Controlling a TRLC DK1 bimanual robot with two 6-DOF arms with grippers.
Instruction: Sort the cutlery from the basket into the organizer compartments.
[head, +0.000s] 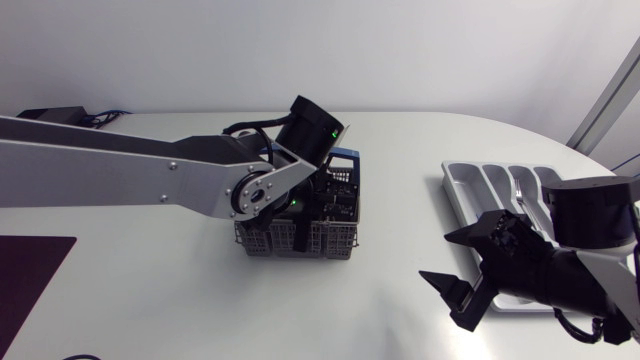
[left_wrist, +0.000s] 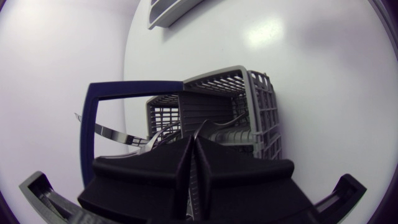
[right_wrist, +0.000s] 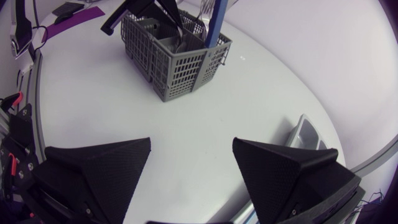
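Observation:
The grey mesh basket (head: 300, 238) with a blue handle (head: 345, 155) stands mid-table, and my left arm reaches down into it. In the left wrist view my left gripper (left_wrist: 193, 144) is shut inside the basket (left_wrist: 264, 106). A thin metal cutlery handle (left_wrist: 200, 127) comes out from between its tips, and a fork (left_wrist: 115, 134) lies beside it. The white organizer (head: 470, 180) lies at the right. My right gripper (head: 440, 257) hangs open and empty beside the organizer's near end. The right wrist view shows that gripper (right_wrist: 191, 144) facing the basket (right_wrist: 177, 65) across bare table.
A dark purple mat (head: 30, 270) lies at the table's front left corner. The organizer (right_wrist: 305, 134) shows beside my right gripper's finger. The table's rounded edge runs close behind the organizer (left_wrist: 168, 9).

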